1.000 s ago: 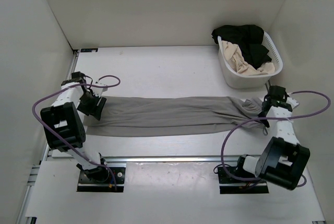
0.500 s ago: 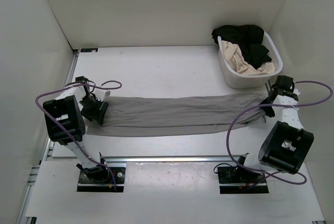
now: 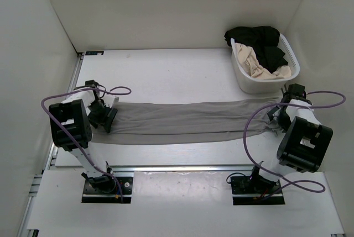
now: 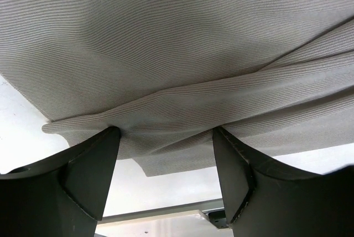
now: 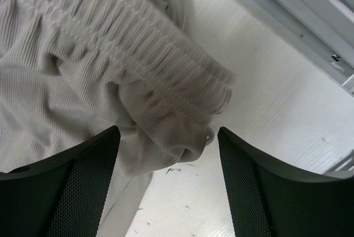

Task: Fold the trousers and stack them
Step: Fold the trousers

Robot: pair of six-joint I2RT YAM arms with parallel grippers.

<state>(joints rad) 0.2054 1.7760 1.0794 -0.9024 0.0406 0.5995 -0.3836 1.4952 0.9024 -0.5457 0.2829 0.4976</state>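
Trousers [image 3: 188, 122] stretched flat across the bench [image 3: 166, 71], an end effector spread wide at each end.

The grey trousers lay in a long band from 9 o'clock to 3 o'clock, with the elastic waistband at the 3 o'clock end. The left end effector [image 4: 166, 137] stood wide open at the 9 o'clock end, its fingers astride a rumpled fold of cloth, possibly touching it. The right end effector [image 5: 168, 137] was also wide open, the gathered waistband lying loose just beyond its fingers. A white basket [image 3: 251, 85] at 2 o'clock held a black garment [image 3: 260, 38] and a cream garment [image 3: 251, 63].
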